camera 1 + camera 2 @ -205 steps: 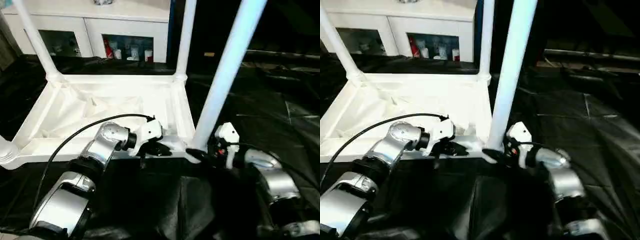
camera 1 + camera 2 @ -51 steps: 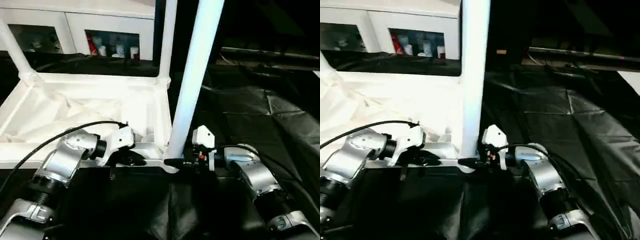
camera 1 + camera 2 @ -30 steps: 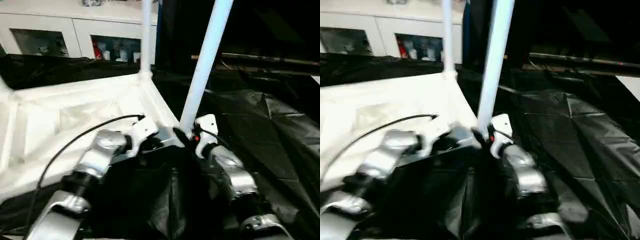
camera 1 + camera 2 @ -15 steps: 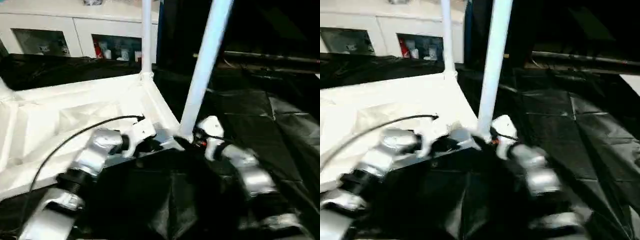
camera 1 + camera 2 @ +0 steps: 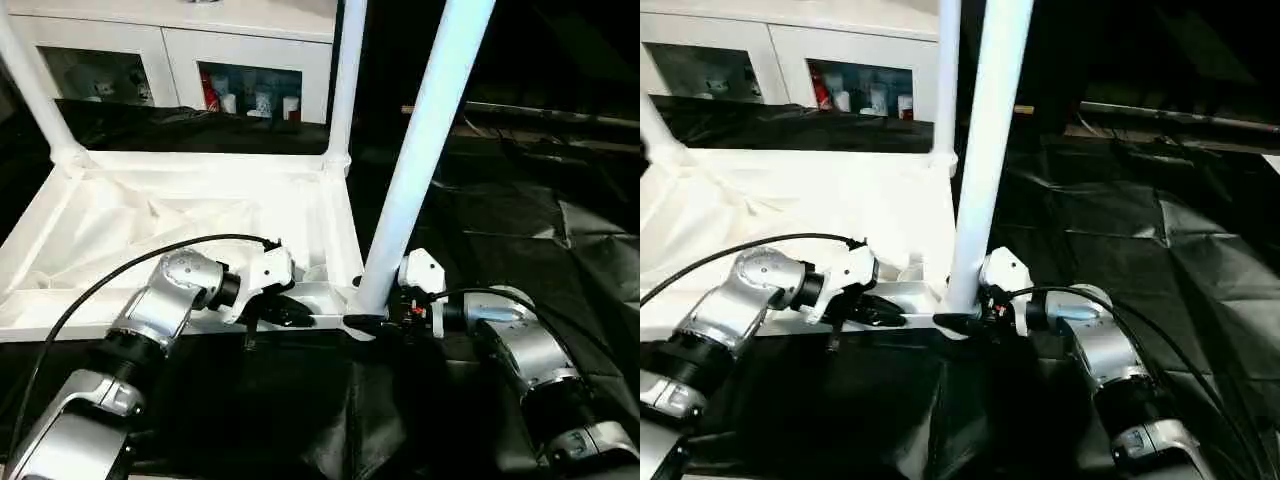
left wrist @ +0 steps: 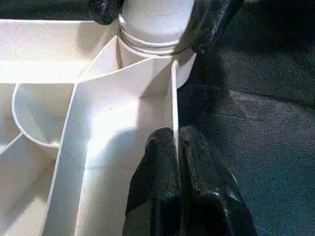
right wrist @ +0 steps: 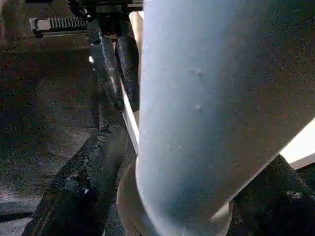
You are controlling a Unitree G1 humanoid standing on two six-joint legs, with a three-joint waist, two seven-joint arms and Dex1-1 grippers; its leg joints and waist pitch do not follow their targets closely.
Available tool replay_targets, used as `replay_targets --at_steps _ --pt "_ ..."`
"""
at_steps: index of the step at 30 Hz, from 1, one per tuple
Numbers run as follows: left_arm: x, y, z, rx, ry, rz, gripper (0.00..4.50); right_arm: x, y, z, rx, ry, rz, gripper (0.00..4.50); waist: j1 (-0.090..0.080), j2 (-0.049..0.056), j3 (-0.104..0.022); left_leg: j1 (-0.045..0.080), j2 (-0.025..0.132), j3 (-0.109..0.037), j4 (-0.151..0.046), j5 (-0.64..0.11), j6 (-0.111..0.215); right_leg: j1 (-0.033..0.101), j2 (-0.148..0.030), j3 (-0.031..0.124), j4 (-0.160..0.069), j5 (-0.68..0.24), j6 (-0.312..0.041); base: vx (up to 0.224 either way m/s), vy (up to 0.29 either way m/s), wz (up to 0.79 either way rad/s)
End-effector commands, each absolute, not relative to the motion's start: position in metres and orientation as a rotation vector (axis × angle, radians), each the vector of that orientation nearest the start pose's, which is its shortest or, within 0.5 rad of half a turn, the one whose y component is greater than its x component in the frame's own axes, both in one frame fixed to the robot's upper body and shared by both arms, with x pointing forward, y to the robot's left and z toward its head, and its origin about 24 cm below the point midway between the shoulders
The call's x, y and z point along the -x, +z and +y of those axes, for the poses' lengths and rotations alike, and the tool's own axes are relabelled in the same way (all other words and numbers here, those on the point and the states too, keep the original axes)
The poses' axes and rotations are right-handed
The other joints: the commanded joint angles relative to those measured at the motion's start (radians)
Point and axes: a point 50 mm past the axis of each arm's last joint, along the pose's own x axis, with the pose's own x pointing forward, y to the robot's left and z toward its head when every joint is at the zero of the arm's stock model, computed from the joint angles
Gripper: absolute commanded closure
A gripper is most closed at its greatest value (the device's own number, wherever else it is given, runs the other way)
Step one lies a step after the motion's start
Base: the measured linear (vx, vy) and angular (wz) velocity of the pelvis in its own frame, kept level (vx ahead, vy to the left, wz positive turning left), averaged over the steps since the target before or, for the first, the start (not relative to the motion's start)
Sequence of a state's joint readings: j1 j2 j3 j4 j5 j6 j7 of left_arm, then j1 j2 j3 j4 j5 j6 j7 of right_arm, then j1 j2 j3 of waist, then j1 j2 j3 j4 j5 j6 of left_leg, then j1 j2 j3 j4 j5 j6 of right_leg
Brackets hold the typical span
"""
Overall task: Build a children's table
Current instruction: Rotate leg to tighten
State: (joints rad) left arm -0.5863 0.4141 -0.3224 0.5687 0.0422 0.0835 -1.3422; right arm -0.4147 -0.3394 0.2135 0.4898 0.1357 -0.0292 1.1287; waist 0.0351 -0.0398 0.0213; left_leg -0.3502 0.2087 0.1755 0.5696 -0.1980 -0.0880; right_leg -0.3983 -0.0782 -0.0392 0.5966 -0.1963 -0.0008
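The white table top (image 5: pixel 180 215) lies upside down on black sheeting, ribbed underside up. Three white tube legs stand in its corner sockets: far left (image 5: pixel 38 85), far right (image 5: pixel 345 85) and near right (image 5: pixel 425 160). My left gripper (image 5: pixel 290 313) is shut on the thin near rim wall (image 6: pixel 173 103), just beside the near right socket, its black fingers (image 6: pixel 158 167) pinching the wall. My right gripper (image 5: pixel 363 322) is shut on the collared base of the near right leg (image 7: pixel 211 98), one finger (image 7: pixel 83 191) on each side of the tube.
A white cabinet (image 5: pixel 170 55) with glass doors stands behind the table. Wrinkled black sheeting (image 5: pixel 520 230) covers the floor all around. A black cable (image 5: pixel 110 290) loops from my left forearm over the table's near edge.
The whole picture has swung and tilted, so the camera moved. Both grippers keep the same holds on the rim and on the leg base.
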Motion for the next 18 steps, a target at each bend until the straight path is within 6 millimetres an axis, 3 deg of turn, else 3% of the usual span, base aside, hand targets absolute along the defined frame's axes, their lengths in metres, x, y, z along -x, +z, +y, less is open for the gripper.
replay_targets --at_steps 1,7,11,12,18 --pt "-0.299 0.031 0.141 -0.479 -1.484 0.631 4.5 -0.293 0.04 -0.135 0.223 1.295 0.255 1.58 0.0 0.005 -0.039 0.005 0.022 0.005 -0.063 -0.196 0.049 0.047 -0.047 0.033 -0.057 -0.084 -0.26 0.0 0.0 0.0" --pt "-0.3 0.03 0.14 -0.471 -1.459 0.617 4.5 -0.291 0.037 -0.135 0.18 1.284 0.263 2.18 0.001 0.005 -0.04 0.003 0.021 0.005 -0.062 -0.172 0.059 0.049 -0.046 0.032 -0.053 -0.053 -0.262 0.0 0.0 0.0" --pt "-0.307 0.029 0.134 -0.454 -1.372 0.579 4.5 -0.292 0.029 -0.131 0.083 1.145 0.266 2.39 0.003 0.005 -0.037 0.005 0.021 0.005 -0.064 -0.204 0.048 0.045 -0.047 0.032 -0.061 -0.108 -0.255 0.0 0.0 0.0" --pt "-0.309 0.028 0.132 -0.452 -1.342 0.571 4.5 -0.292 0.025 -0.13 0.061 1.094 0.271 2.43 0.002 0.006 -0.032 0.007 0.022 0.004 -0.07 -0.254 0.028 0.039 -0.049 0.033 -0.071 -0.205 -0.233 0.0 0.0 0.0" --pt "-0.32 0.021 0.103 -0.416 -1.15 0.519 4.5 -0.287 -0.003 -0.108 -0.035 0.788 0.324 2.48 -0.004 0.003 -0.023 0.011 0.018 -0.009 -0.08 -0.362 -0.017 0.027 -0.052 0.031 -0.097 -0.455 -0.135 0.0 0.0 0.0"
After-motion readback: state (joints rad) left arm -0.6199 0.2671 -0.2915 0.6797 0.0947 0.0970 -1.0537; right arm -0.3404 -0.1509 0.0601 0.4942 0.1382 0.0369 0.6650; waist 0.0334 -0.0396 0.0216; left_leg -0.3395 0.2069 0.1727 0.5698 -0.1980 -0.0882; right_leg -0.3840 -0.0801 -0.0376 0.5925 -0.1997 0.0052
